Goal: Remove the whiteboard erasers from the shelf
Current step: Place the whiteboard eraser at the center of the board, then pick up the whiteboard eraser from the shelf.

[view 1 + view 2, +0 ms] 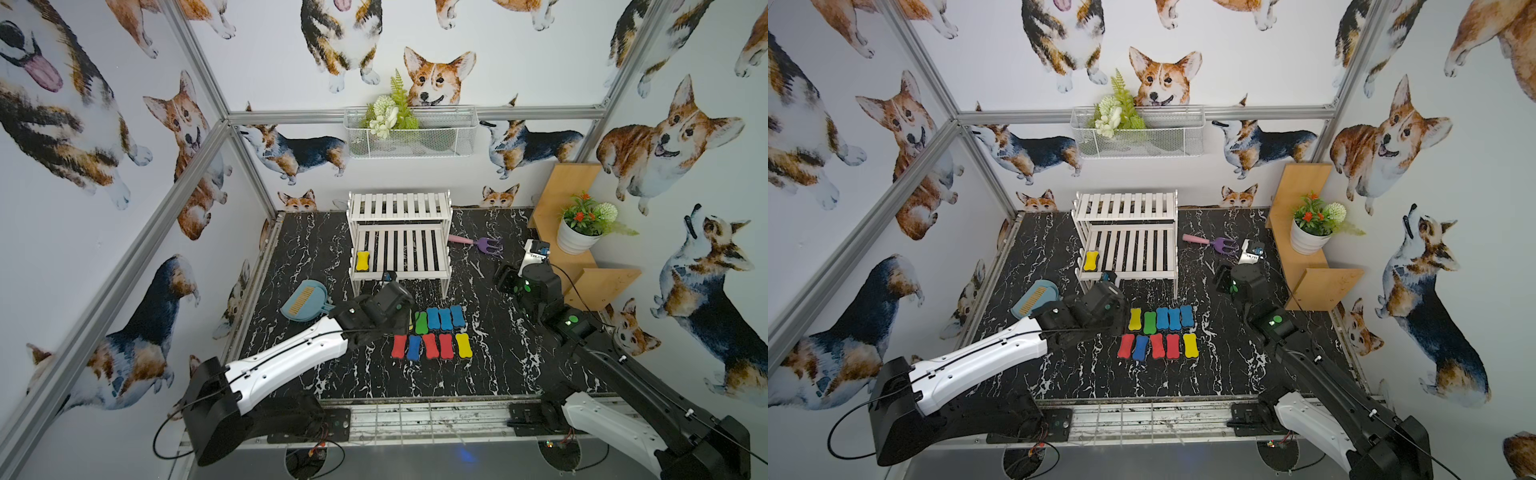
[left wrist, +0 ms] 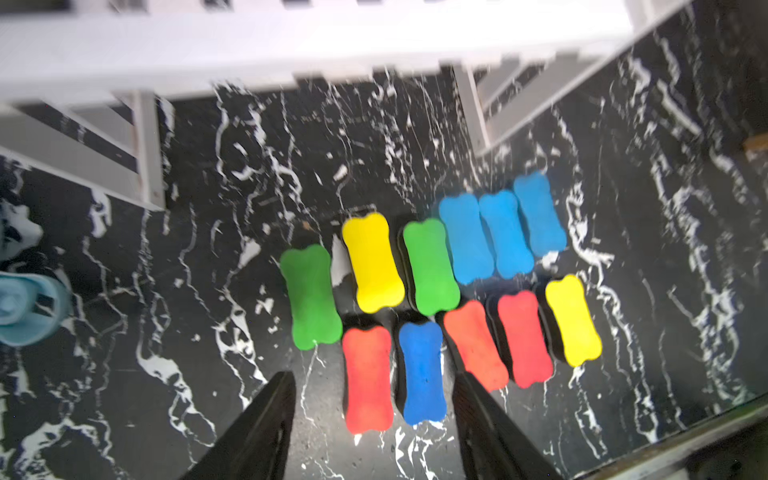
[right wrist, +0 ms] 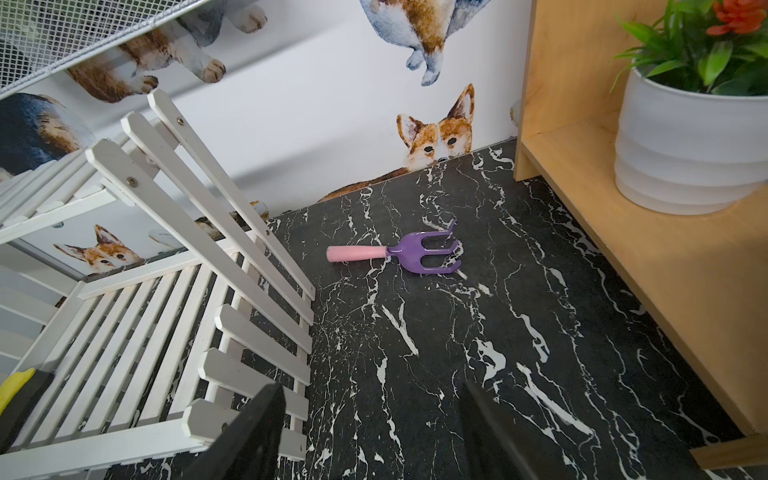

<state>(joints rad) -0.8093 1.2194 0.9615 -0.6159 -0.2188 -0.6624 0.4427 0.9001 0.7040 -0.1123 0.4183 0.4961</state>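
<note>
Single yellow eraser (image 1: 363, 260) on lower tier of white shelf (image 1: 419, 274) in both top views, eleven erasers (image 2: 430, 266) on marble floor (image 2: 187, 291), end green eraser (image 2: 311, 297) seen only from left wrist, left gripper (image 2: 374, 376) and right gripper (image 3: 372, 386) jaws apart, empty.

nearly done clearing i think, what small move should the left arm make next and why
Probably lift the left gripper, open and empty above the grouped erasers, and swing it toward the shelf: one yellow eraser sits on its lower tier, at the end nearer that arm.
</note>
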